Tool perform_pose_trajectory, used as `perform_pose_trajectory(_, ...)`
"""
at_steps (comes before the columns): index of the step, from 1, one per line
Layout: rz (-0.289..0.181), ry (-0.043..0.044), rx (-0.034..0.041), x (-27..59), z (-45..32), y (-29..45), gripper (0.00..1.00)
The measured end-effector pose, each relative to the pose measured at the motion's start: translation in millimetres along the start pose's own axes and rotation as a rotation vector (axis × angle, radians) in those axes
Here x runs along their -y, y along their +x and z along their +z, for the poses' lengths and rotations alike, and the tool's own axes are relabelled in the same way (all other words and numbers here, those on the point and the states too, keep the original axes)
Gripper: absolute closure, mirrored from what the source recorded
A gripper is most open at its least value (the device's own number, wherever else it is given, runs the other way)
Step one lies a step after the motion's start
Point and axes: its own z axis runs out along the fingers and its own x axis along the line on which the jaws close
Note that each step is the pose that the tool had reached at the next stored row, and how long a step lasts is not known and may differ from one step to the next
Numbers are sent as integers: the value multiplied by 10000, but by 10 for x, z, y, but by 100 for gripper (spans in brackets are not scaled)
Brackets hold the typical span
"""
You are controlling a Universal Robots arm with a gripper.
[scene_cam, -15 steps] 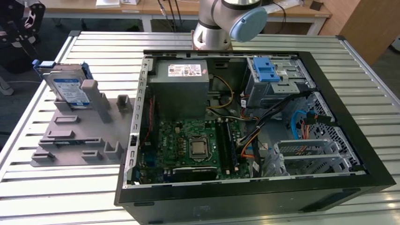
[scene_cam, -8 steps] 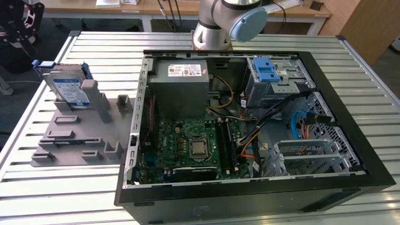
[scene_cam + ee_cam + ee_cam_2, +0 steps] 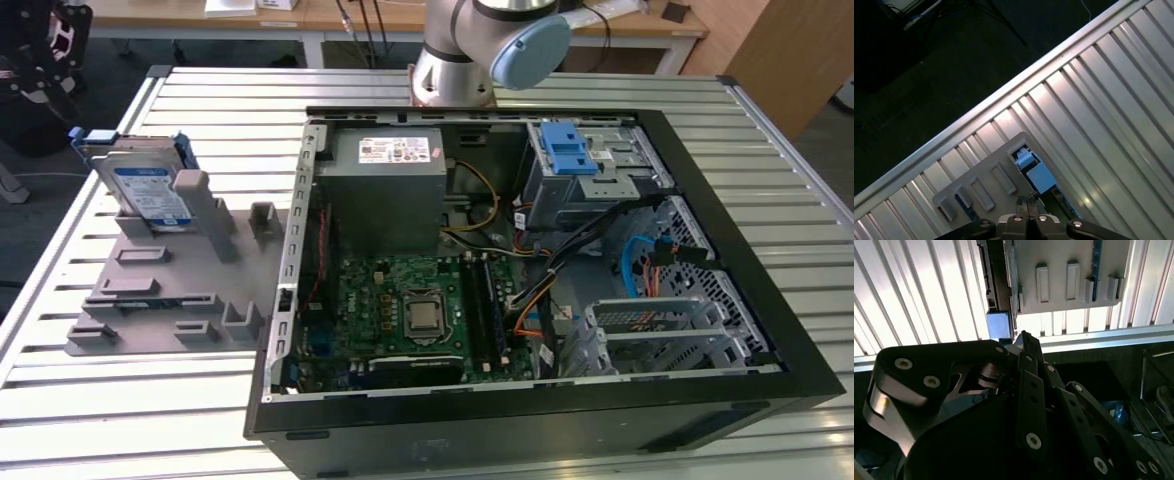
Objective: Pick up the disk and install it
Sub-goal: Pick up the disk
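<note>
The disk (image 3: 147, 188) stands on edge in a grey holder (image 3: 160, 300) on the table, at the exterior view's left of the open computer case (image 3: 534, 270). It is silver with a blue-and-white label and blue rails. In both wrist views the disk shows edge-on from above, its blue rail end (image 3: 999, 324) (image 3: 1038, 174) just beyond my gripper (image 3: 1023, 336) (image 3: 1028, 201). The gripper hangs well above the disk, its fingertips pressed together with nothing between them. A grey drive cage with a blue latch (image 3: 574, 160) sits at the case's far corner.
The robot arm's base (image 3: 461, 60) stands behind the case. Inside the case are a grey power supply box (image 3: 387, 190), a green motherboard (image 3: 400, 310) and loose cables (image 3: 641, 260). The ribbed metal table (image 3: 134, 410) ends at an edge past the holder, with dark floor (image 3: 929, 75) beyond.
</note>
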Motion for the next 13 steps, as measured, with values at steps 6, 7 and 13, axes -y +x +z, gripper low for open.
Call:
perform_pose_trajectory(6, -598, 2, -23, 0, 3, 0, 89)
perform_pose_trajectory(7, -695, 2, -27, 0, 3, 0, 89)
perform_pose_trajectory(13, -1279, 4, -49, 0, 6, 0, 89)
